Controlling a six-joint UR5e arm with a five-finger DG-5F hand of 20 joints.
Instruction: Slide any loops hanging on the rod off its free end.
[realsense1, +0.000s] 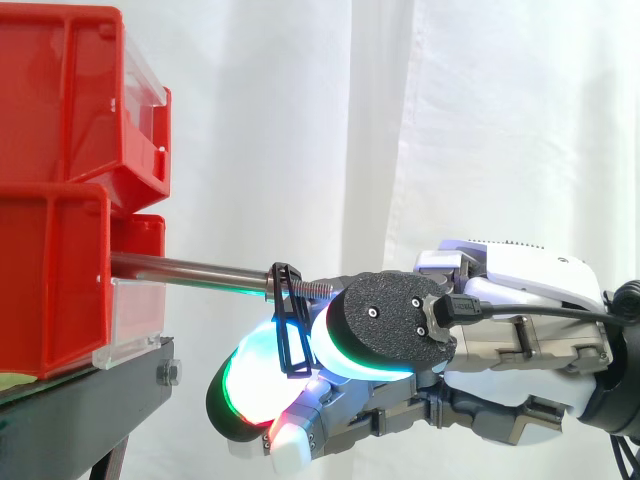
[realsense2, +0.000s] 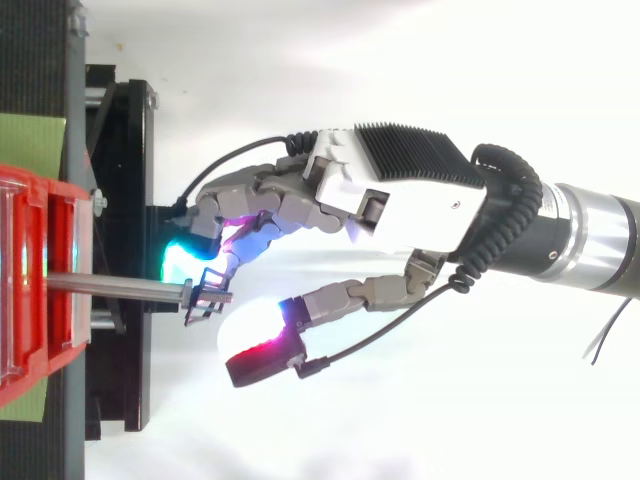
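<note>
— Where is the loop now?
— The black loop (realsense1: 290, 320) hangs on the rod (realsense1: 190, 268), very near its free end. Only the short threaded tip is beyond it. The hand (realsense2: 400, 200) has its fingers curled about it. From the side, the glowing pads (realsense1: 250, 385) look closed on the lower part of the loop, one on each side.
— How will it handle, do you think?
— I judge it light and stiff, probably thin plastic, so it needs little force. It may be a bit brittle, and such a thin frame twists easily between thick pads. The part under the rod seems the good place to hold, because there the pads do not rub the metal.
— Will it slide well?
— The rod looks smooth, but the thread at the tip may catch the loop's top if it tilts. Better to keep it square to the rod.
— Is there room?
— Yes, beyond the free end is open space before the white curtain (realsense1: 300, 120). The red bins (realsense1: 50, 280) are well apart from the hand. The edge of the black stand (realsense1: 90, 400) is near the lowest pad, so I would not move toward it.
</note>
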